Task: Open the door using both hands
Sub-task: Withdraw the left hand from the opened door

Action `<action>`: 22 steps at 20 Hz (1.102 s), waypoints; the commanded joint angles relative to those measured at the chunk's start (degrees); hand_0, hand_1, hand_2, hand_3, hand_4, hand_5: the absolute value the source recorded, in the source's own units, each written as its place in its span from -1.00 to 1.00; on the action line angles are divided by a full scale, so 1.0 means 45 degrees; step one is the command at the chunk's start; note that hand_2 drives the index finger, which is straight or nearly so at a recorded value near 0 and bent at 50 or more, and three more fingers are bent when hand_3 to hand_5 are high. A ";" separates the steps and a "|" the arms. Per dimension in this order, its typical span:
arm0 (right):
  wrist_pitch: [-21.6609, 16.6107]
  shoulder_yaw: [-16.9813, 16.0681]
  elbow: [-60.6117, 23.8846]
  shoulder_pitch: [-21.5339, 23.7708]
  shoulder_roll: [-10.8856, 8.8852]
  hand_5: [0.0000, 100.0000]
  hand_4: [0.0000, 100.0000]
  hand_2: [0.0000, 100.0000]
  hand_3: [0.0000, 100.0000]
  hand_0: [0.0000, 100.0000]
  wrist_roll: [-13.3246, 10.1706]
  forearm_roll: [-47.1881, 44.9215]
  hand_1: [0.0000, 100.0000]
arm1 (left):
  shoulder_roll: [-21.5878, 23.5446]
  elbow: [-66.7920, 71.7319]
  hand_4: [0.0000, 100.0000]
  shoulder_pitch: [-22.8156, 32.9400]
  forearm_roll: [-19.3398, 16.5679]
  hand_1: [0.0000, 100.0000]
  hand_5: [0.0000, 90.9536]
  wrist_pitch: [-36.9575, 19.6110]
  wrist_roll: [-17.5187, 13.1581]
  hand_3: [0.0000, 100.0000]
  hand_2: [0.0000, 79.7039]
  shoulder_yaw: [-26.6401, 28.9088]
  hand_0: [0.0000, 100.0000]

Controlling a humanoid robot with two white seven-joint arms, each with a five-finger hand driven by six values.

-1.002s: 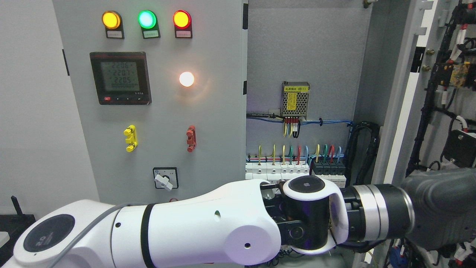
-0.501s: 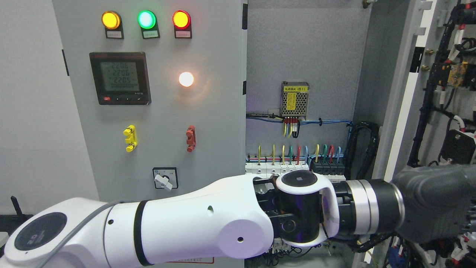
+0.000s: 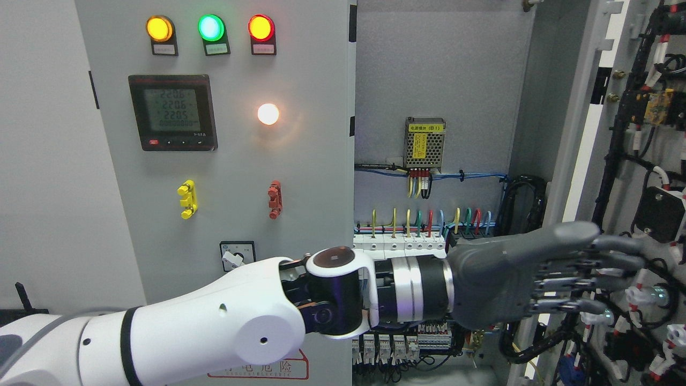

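door (image 3: 584,134) on the right of the cabinet already stands swung wide, its wired inner face showing at far right, breakers (image 3: 423,244) exposed. left hand (image 3: 541,279) reaches across with fingers (image 3: 616,262) straight and relaxed, holding nothing. little seems left beyond withdrawing.

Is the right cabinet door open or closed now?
Open: the door is swung aside, exposing the breakers inside.
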 commanded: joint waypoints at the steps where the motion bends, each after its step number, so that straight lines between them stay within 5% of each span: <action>1: 0.0003 -0.0012 -0.0015 -0.0002 0.0011 -1.00 -1.00 -1.00 -1.00 -0.76 0.0003 -0.0017 -0.22 | 0.4725 -0.1207 -1.00 0.1963 -0.0586 -0.22 -1.00 -0.0001 -0.0068 -1.00 -1.00 0.0786 -0.76; 4: -0.0016 -0.0012 -0.0229 0.0018 0.0011 -1.00 -1.00 -1.00 -1.00 -0.76 0.0003 -0.0017 -0.22 | 0.5937 -0.1696 -1.00 0.2919 -0.0780 -0.22 -1.00 -0.0001 -0.0087 -1.00 -1.00 0.1449 -0.76; 8: -0.0016 -0.0012 -0.0406 0.0057 0.0011 -1.00 -1.00 -1.00 -1.00 -0.76 0.0003 -0.0017 -0.22 | 0.6897 -0.2439 -1.00 0.6018 -0.2632 -0.22 -1.00 -0.0001 -0.0087 -1.00 -1.00 0.3924 -0.76; 11: -0.0016 0.0008 -0.0425 0.0057 0.0011 -1.00 -1.00 -1.00 -1.00 -0.76 0.0003 -0.0017 -0.22 | 0.6956 -0.2790 -1.00 0.8929 -0.4001 -0.22 -1.00 0.0077 -0.0107 -1.00 -1.00 0.6404 -0.76; 14: 0.0003 0.0008 -0.0737 0.0057 -0.0008 -1.00 -1.00 -1.00 -1.00 -0.76 0.0003 0.0002 -0.22 | 0.6956 -0.2987 -1.00 1.1140 -0.4375 -0.22 -1.00 0.1011 -0.0379 -1.00 -1.00 0.8750 -0.76; 17: 0.0003 0.0007 -0.1166 0.0076 -0.0066 -1.00 -1.00 -1.00 -1.00 -0.76 0.0003 -0.0017 -0.22 | 0.6976 -0.2968 -1.00 1.2469 -0.4666 -0.22 -1.00 0.1600 -0.0517 -1.00 -1.00 1.0217 -0.76; 22: 0.0003 0.0008 -0.2649 0.0466 -0.0184 -1.00 -1.00 -1.00 -1.00 -0.76 0.0003 -0.0017 -0.22 | 0.6529 -0.2909 -1.00 1.5942 -0.6870 -0.22 -1.00 0.1601 -0.0536 -1.00 -1.00 1.2462 -0.76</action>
